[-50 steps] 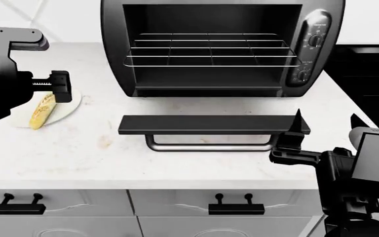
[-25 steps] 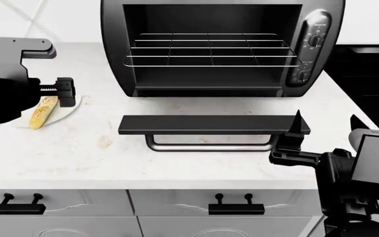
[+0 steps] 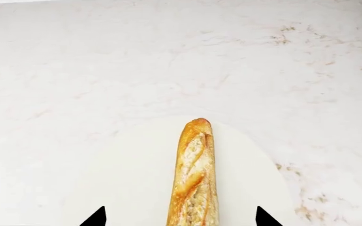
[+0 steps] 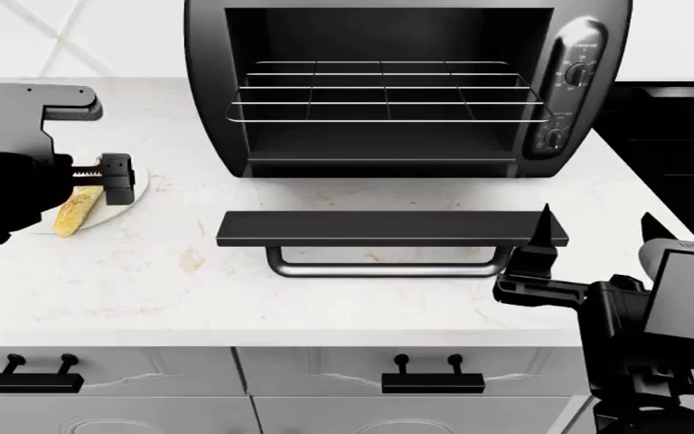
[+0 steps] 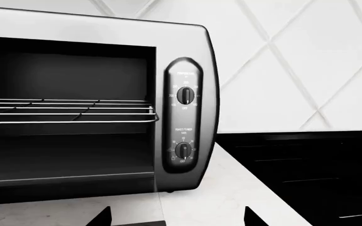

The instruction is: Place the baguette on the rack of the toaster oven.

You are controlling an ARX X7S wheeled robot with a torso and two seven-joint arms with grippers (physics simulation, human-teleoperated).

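The golden baguette (image 4: 73, 211) (image 3: 195, 174) lies on a round white plate (image 4: 131, 195) (image 3: 124, 183) at the counter's left. My left gripper (image 4: 116, 179) (image 3: 181, 219) hangs open right over it, one dark fingertip on each side of the loaf with a gap to the crust. The black toaster oven (image 4: 588, 86) (image 5: 190, 52) stands at the back with its door (image 4: 383, 228) dropped flat. Its silver wire rack (image 4: 383, 95) (image 5: 68, 112) is bare. My right gripper (image 4: 598, 233) (image 5: 177, 219) stands open and empty by the door's right end.
The door's metal handle (image 4: 383, 268) juts toward the counter's front edge. Two round knobs (image 5: 185, 95) sit on the oven's right panel. A black cooktop (image 4: 685, 136) (image 5: 307, 160) lies to the oven's right. Drawer handles (image 4: 432, 380) show below the counter.
My left gripper has dropped lower over the plate and now covers more of the baguette. The right arm has barely moved.
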